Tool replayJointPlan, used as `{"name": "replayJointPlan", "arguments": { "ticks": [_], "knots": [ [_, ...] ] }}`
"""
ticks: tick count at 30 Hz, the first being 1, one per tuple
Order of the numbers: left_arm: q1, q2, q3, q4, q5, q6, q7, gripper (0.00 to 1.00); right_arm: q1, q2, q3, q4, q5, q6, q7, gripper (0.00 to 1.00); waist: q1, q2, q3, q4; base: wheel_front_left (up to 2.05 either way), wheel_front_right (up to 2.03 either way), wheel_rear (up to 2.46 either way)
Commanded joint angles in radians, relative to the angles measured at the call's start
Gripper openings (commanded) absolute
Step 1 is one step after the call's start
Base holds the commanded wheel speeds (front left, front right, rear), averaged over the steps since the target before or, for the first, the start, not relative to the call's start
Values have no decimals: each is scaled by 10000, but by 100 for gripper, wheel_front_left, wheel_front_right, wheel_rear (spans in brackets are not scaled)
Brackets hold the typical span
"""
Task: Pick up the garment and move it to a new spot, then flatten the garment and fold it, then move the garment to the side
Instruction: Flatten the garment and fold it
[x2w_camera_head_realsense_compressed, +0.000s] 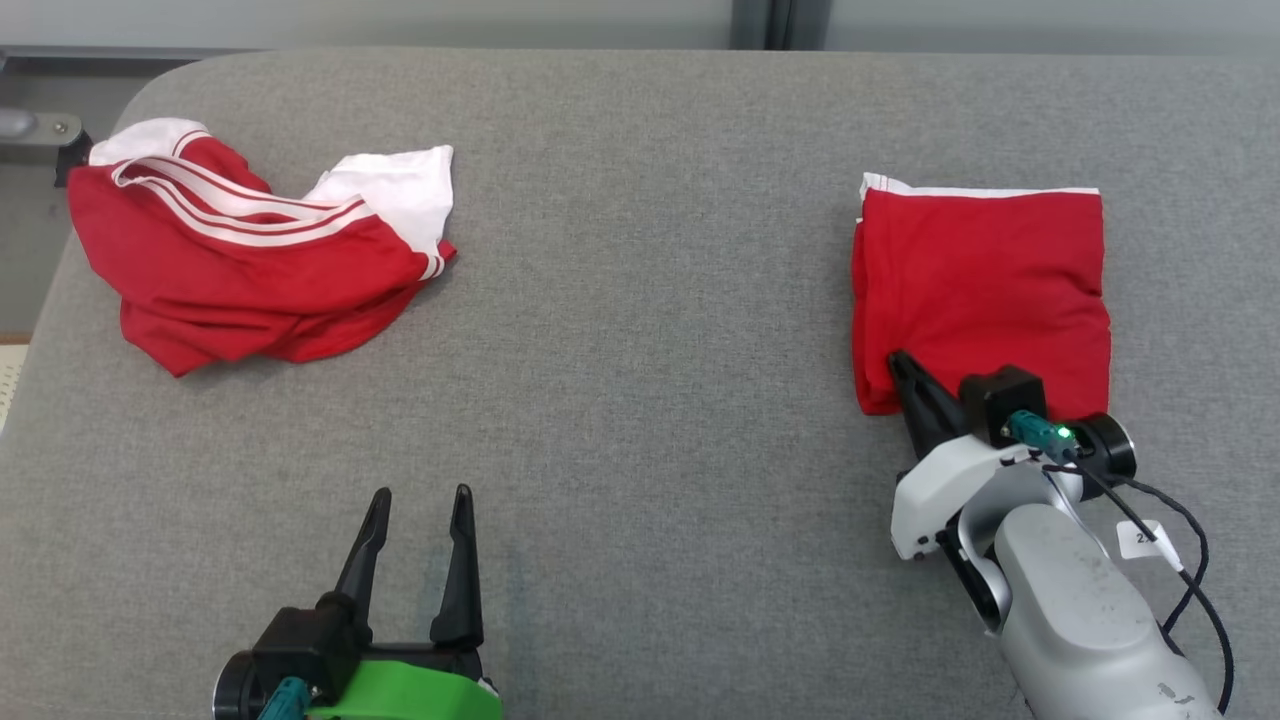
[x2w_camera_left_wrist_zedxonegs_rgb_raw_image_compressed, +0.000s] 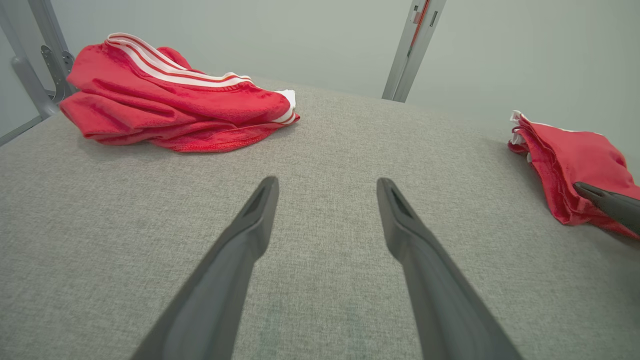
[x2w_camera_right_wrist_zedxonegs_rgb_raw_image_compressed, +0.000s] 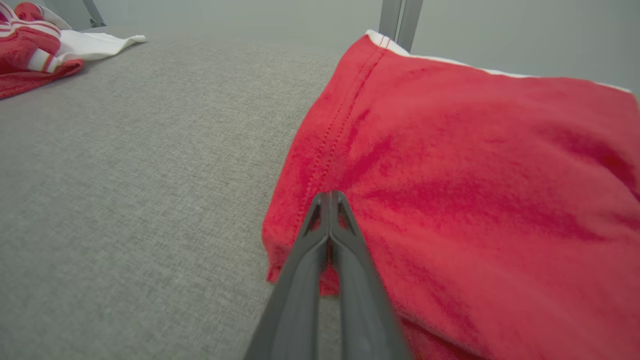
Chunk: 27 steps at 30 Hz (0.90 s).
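At the far left of the grey tabletop (x2w_camera_head_realsense_compressed: 640, 400) lies a crumpled red and white garment (x2w_camera_head_realsense_compressed: 255, 265), bunched in loose folds, with white stripes and a white part on its far side. Near the front edge, left of the middle, the left claw (x2w_camera_head_realsense_compressed: 421, 495) hovers over bare cloth surface; its two dark fingers stand apart and hold nothing. It is well apart from both garments. On the right side the folded red garment (x2w_camera_head_realsense_compressed: 985, 290) lies flat as a neat square, with a thin white edge along its far side. The right claw (x2w_camera_head_realsense_compressed: 897, 360) is at the near left corner of this folded garment. Its fingers are pressed together and their tips touch the red cloth; if some cloth is pinched between them, I cannot tell.
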Motion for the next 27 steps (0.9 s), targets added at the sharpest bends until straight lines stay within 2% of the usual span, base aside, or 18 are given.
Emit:
{"name": "replayJointPlan", "arguments": {
  "ticks": [1,7,12,13,14,15,16,21,27],
  "knots": [
    [141,30,77,-2,44,-11,-2,100,200,9,160,-57,133,-11,-22,0,0,0,-270,-160,0,0,0],
    [446,30,233,43,88,-67,-2,100,826,-55,746,-743,586,-11,-21,0,0,0,-830,-408,0,0,0],
    [725,30,503,44,152,-133,-2,100,1658,-287,413,-2186,852,-11,-22,0,0,0,-1282,-595,0,0,0],
    [789,30,563,59,185,-176,-2,100,1904,-343,316,-2648,849,-11,-23,33,0,0,-1374,-629,0,0,0],
    [836,30,607,83,230,-197,-2,100,2110,-415,188,-3036,820,-11,-23,47,0,0,-1463,-653,0,0,0],
    [909,30,674,122,284,-237,-2,100,2412,-519,6,-3483,766,-11,-23,97,0,0,-1581,-676,0,0,0],
    [981,30,735,161,331,-287,-2,100,2751,-553,-209,-3899,788,-11,-21,100,0,0,-1704,-697,0,0,0],
    [1155,29,1008,320,455,-515,-2,100,4053,-614,-1182,-5466,958,-11,-21,100,0,0,-2088,-823,0,0,0],
    [1162,30,1267,405,489,-622,-2,100,5224,-632,-1832,-5997,1035,-11,-23,100,0,0,-2321,-1067,0,0,0]
  ]
}}
